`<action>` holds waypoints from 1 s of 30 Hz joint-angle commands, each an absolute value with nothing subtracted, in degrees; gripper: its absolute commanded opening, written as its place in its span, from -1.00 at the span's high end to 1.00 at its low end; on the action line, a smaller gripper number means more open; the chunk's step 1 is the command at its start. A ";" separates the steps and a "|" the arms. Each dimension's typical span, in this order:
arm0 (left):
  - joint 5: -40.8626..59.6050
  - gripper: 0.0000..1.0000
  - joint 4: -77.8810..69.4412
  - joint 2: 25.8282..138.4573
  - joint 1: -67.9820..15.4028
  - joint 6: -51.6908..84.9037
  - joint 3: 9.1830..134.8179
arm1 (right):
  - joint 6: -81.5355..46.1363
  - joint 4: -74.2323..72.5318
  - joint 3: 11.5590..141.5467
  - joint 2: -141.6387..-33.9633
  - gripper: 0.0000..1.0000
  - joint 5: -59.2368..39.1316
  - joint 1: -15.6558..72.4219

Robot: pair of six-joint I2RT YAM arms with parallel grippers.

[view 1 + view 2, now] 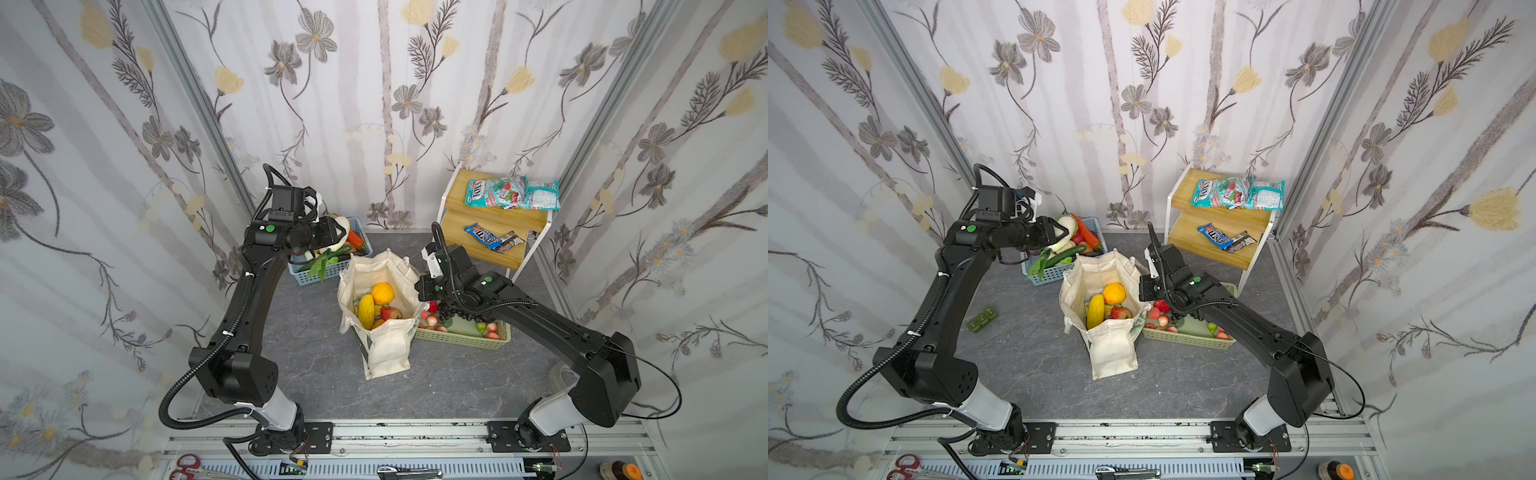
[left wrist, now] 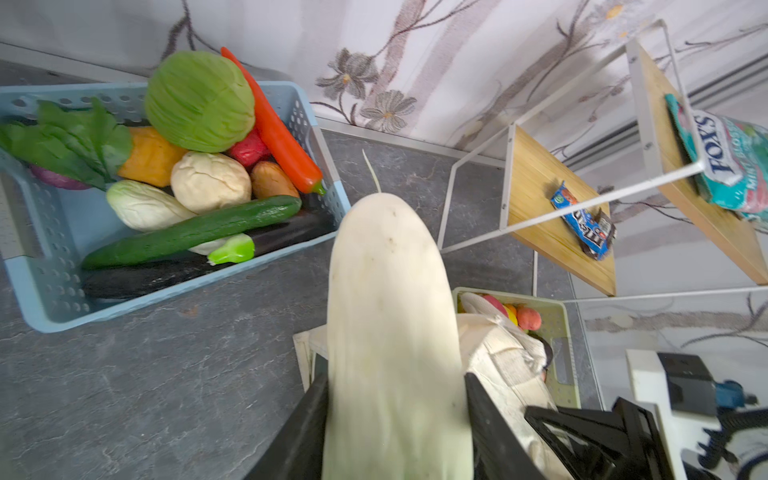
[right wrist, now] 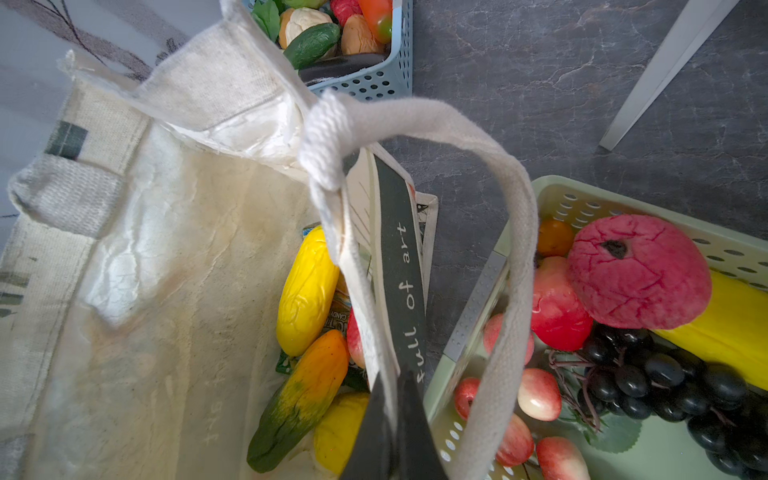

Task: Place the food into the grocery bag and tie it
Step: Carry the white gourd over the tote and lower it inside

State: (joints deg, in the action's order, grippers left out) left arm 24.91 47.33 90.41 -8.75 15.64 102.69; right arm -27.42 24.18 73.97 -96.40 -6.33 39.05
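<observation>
I see my left gripper [image 2: 395, 380] clamped on the pale white-green vegetable [image 2: 390, 291], one black finger on each side of its thick end; its thin root tip points away from the wrist. In both top views the vegetable [image 1: 342, 231] hangs in the air over the blue basket [image 1: 332, 272], just beside the grocery bag [image 1: 388, 353] and not in it. The bag stands upright on the grey table [image 1: 307, 357] with its mouth open, between the blue basket and the pale green basket [image 1: 461, 340]. Inside it I see the orange [image 1: 382, 293] touching the yellow oblong fruit [image 1: 366, 311]. From the right wrist, a corner of the snack packet [image 3: 336, 309] shows under that fruit, mostly hidden. My right gripper [image 3: 392, 415] is pinched together on the bag's rim, on the side toward the pale green basket; the fabric band with white lettering runs straight into its tips. A cream handle [image 3: 511, 249] loops loose over the edge of the pale green basket; the handles are not tied.
</observation>
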 commanded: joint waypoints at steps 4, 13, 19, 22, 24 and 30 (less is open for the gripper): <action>29.22 0.14 41.41 84.45 -12.82 16.74 97.22 | -28.84 21.80 73.94 -96.41 1.00 -7.82 39.13; 28.87 0.13 40.07 79.74 -19.33 17.32 90.20 | -29.62 22.03 74.88 -97.40 1.00 -7.70 39.15; 28.05 0.13 40.70 77.27 -23.25 15.94 85.79 | -29.78 22.32 75.49 -97.91 1.00 -7.54 39.16; 27.52 0.13 41.52 76.56 -24.13 15.18 83.91 | -29.78 22.72 75.91 -98.31 1.00 -7.44 39.03; 27.44 0.13 41.83 76.51 -24.65 14.60 83.19 | -29.71 23.03 76.35 -98.66 1.00 -7.38 39.06; 26.76 0.12 42.93 78.41 -25.57 13.76 80.25 | -29.71 23.46 77.56 -98.88 1.00 -7.38 39.08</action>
